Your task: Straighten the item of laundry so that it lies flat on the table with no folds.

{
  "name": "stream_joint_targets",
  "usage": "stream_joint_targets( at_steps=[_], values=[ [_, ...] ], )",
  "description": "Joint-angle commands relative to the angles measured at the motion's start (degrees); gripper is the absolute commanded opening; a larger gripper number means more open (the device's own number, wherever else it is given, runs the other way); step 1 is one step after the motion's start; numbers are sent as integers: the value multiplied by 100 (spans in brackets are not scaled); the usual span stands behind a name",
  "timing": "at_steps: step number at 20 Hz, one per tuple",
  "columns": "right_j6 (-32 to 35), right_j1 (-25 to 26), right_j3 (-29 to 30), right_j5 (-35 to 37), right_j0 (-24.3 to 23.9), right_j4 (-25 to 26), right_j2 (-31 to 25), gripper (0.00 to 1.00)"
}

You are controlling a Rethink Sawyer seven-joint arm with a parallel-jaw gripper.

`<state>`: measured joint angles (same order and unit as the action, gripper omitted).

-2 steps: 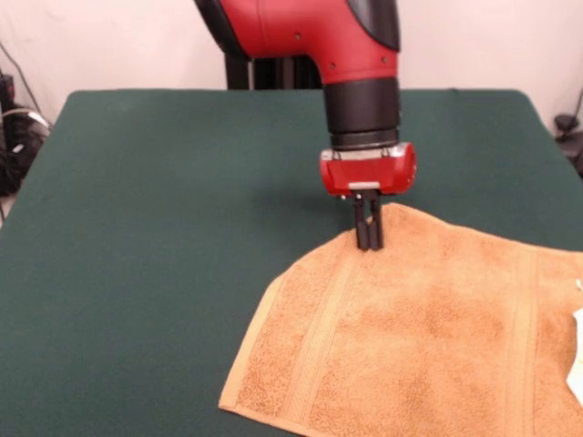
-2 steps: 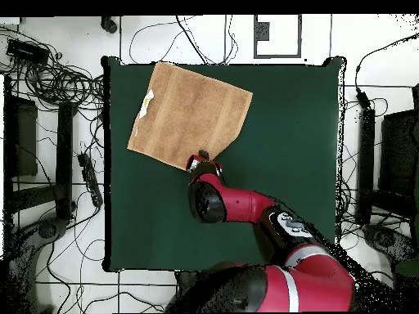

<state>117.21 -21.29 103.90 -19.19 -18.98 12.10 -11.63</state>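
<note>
The item of laundry (image 1: 428, 337) is an orange-tan towel with woven bands, spread over the table's (image 1: 164, 228) dark green top at the near right of the front view. A white label (image 1: 576, 364) shows at its right edge. My gripper (image 1: 369, 244) points down at a slant at the towel's far corner. Its two black fingers (image 1: 363, 223) stand close together, shut on the cloth, which rises to a small peak there. In the overhead view the towel (image 2: 188, 110) lies in the upper left of the table (image 2: 286, 163), mostly flat, with the gripper (image 2: 203, 155) at its lower edge.
The towel's top corner reaches close to the table's edge in the overhead view. Cables and equipment (image 2: 49, 82) lie on the floor around the table. The red arm (image 2: 245, 204) stretches from the table's bottom edge to the towel.
</note>
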Motion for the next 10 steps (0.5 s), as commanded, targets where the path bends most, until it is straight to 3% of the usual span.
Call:
stream_joint_targets(
  at_steps=[1,7,10],
  values=[
    [1114,394,-104,-199,271,-180,-577,0],
    [979,590,-96,36,22,12,-708,0],
    [817,449,66,314,-240,218,-793,0]
  ],
)
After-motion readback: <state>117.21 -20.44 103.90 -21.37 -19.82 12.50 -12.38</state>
